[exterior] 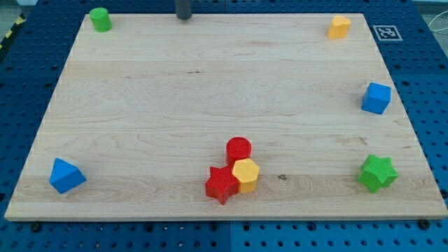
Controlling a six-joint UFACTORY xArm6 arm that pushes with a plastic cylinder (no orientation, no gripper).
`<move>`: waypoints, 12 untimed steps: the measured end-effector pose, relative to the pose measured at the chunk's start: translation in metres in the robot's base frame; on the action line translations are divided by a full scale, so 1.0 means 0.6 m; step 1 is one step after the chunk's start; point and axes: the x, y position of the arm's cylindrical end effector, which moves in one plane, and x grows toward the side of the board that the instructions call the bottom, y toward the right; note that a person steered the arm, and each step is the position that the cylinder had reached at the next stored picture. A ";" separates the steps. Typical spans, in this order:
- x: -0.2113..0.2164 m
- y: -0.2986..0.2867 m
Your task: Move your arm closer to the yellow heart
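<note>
- Surface (140, 105): wooden board carrying eight blocks.
- Left: one blue triangular block (66, 175) near the bottom corner; one green cylinder (100, 19) at the top corner.
- Top centre: my tip (184, 17), well apart from every block; no jaws fitted, nothing held.
- Bottom centre, touching: one red star (222, 184), one red cylinder (239, 149), one yellow hexagon (246, 174).
- Right: one yellow heart (339, 26) at the top corner; one blue cube (376, 97); one green star (378, 172).

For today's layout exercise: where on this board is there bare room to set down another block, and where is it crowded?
Free: the wide middle between the green cylinder, yellow heart, blue cube and blue wedge.
Crowded: bottom centre, where red cylinder, red star and yellow hexagon cluster. My tip is at the top edge.
</note>
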 end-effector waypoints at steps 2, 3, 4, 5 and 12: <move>0.001 0.059; 0.001 0.071; 0.003 0.116; 0.002 0.178; 0.012 0.578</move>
